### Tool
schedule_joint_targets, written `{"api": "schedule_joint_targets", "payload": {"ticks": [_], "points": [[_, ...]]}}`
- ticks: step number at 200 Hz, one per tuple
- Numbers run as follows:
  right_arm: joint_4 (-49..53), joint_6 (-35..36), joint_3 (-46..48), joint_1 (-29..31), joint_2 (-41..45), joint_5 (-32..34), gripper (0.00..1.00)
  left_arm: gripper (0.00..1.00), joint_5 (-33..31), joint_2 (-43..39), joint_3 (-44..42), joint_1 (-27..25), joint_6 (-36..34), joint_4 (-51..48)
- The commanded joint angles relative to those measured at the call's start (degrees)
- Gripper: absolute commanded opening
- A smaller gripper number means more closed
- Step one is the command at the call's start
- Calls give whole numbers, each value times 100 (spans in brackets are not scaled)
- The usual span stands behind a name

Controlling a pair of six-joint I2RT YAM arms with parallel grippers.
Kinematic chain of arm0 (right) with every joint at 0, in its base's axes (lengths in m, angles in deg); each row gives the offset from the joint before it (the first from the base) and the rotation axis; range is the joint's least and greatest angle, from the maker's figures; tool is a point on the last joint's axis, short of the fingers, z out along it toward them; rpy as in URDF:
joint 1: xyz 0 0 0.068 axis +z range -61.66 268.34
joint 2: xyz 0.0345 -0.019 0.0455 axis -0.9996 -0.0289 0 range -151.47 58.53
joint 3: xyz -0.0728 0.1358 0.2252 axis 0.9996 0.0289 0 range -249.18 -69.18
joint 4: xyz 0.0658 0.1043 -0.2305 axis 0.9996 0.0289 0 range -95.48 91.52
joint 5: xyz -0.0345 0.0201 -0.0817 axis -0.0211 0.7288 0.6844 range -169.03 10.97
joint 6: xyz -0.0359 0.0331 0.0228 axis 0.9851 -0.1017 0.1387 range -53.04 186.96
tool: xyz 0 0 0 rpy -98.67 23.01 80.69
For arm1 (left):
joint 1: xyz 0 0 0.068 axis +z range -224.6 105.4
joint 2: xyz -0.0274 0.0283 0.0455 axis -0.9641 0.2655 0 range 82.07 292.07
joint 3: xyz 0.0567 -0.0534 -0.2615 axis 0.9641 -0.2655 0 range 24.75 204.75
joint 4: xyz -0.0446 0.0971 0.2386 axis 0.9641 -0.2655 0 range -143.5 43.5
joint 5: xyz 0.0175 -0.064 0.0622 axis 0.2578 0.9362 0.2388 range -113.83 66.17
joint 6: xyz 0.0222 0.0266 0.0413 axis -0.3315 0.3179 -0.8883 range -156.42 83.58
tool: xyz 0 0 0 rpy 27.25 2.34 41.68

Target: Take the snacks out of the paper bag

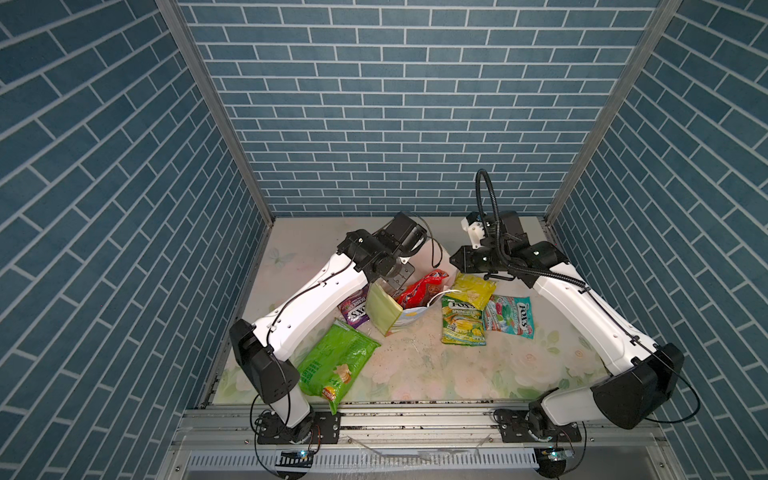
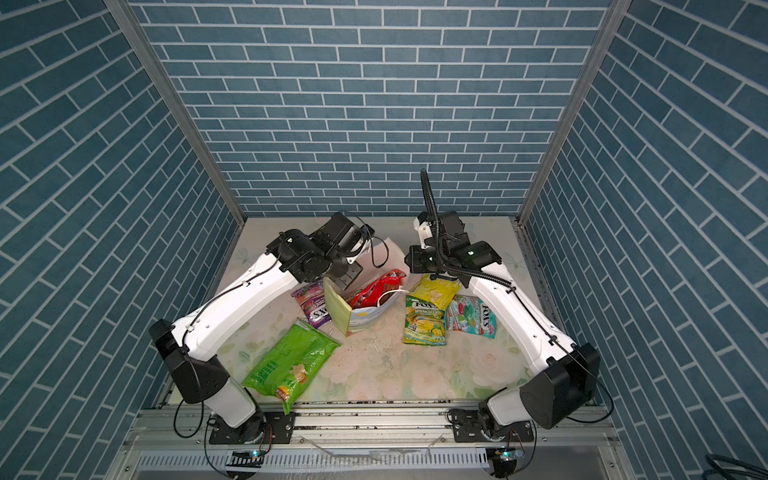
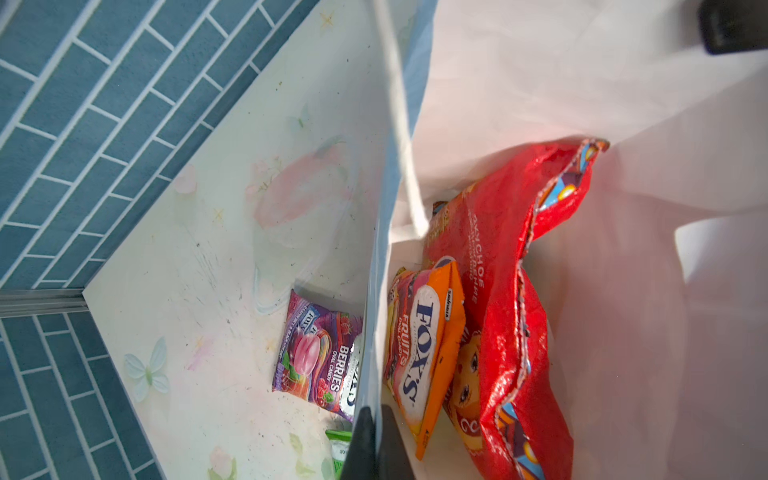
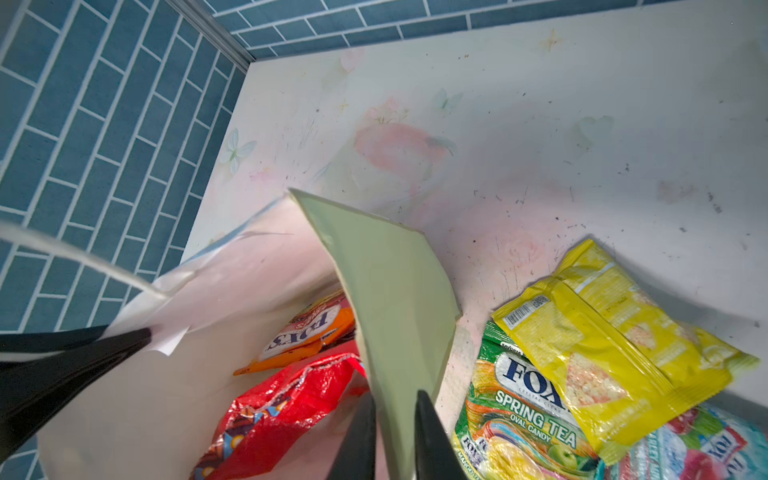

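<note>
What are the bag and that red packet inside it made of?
The bag looks like paper: matte white inside, with sharp creases and folds. The red packet seems thin plastic film, glossy: it glints and has a crimped, zigzag sealed edge.

The paper bag (image 1: 384, 309) sits mid-tabletop (image 1: 415, 365). In it lie the cookie pack (image 1: 419, 286) and, beside that, the fruits candy pack (image 3: 424, 345). The berries candy pack (image 1: 353, 309) lies just left of the bag, and the chip bag (image 1: 336, 361) lies nearer the front. Right of the bag lies the spring tea pack (image 1: 461, 322). A smaller packet (image 1: 473, 289) overlaps its far end, and the rightmost candy pack (image 1: 509, 318) touches its right side.
</note>
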Motion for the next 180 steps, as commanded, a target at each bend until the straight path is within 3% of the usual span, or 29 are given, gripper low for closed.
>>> {"api": "schedule_joint_targets", "payload": {"ticks": [1, 46, 85, 118, 180], "points": [[645, -49, -176, -175, 113, 289, 22, 0, 14, 235, 405, 38, -185, 72], [907, -185, 118, -413, 596, 767, 40, 0, 126, 638, 894, 195, -351, 46], [1094, -275, 141, -506, 638, 1055, 40, 0, 200, 978, 1506, 332, -548, -45], [1043, -650, 300, -667, 639, 1067, 34, 0, 195, 1197, 1967, 373, -682, -165], [800, -842, 480, -677, 984, 683, 33, 0, 284, 1238, 2313, 373, -801, -286]]}}
